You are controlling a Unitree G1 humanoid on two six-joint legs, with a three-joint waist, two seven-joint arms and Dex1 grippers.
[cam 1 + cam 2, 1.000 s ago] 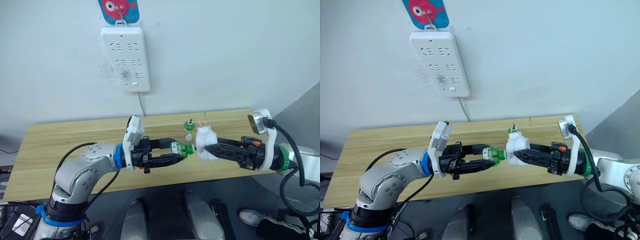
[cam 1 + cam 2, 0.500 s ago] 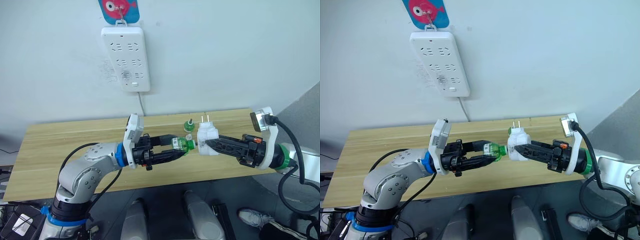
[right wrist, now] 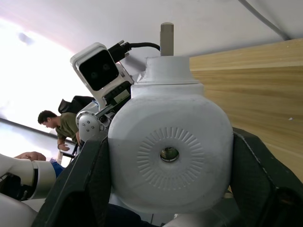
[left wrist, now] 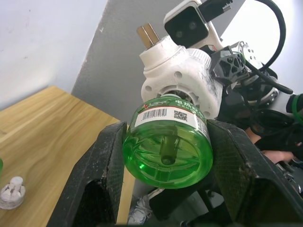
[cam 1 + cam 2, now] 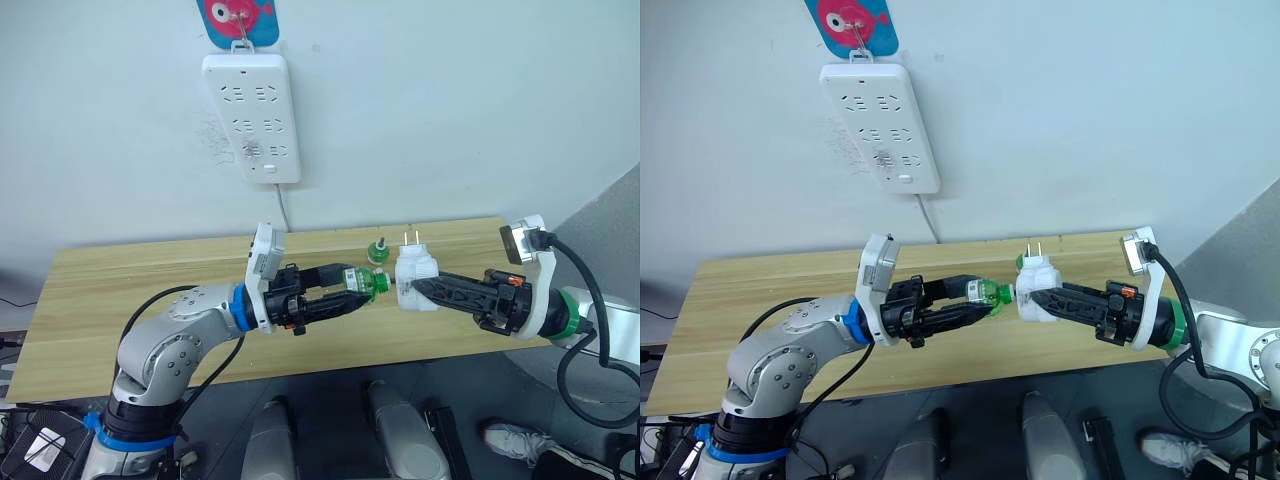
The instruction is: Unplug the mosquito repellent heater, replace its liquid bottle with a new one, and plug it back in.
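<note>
Mosquito repellent heater: held in air over front part of wooden table, prongs up, clear of wall and power strip. Right gripper clamped on its white rounded body, arm reaching in low from right. Left gripper clenched around green liquid bottle, arm bent, reaching from left; bottle neck points at heater, just beside it, contact unclear. Small green-capped bottle stands on table behind them. Heater face shows ribbed disc with central hole.
</note>
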